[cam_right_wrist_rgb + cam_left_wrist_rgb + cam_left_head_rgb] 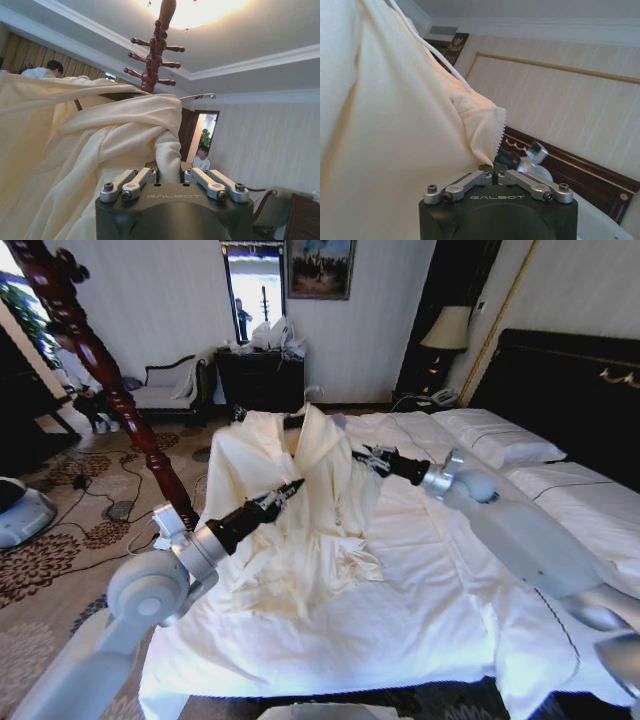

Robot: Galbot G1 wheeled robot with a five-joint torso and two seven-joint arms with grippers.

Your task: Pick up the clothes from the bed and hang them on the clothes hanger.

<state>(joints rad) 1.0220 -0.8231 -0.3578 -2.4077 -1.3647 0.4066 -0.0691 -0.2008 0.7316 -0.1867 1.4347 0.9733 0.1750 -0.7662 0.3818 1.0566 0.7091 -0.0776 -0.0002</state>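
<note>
The left gripper (295, 485) is clenched on the clothes (300, 510); in the left wrist view its fingers (492, 172) meet on a fold of cream fabric with a zigzag edge. It reaches in from the left side of the garment, at about mid-height of the raised part. The right gripper (368, 455) is also clenched on the clothes, and in the right wrist view a strip of cloth (167, 160) passes between its fingers. It grasps the top from the right side, near the collar. Between the two grippers the upper part of the clothes stands raised like a tent, and the lower part lies spread on the bed (420, 580). The hanger (298, 418) sits inside the collar, dark at the shoulders, with its wire hook (197, 96) sticking out. A dark red wooden stand (100, 370) rises left of the bed.
</note>
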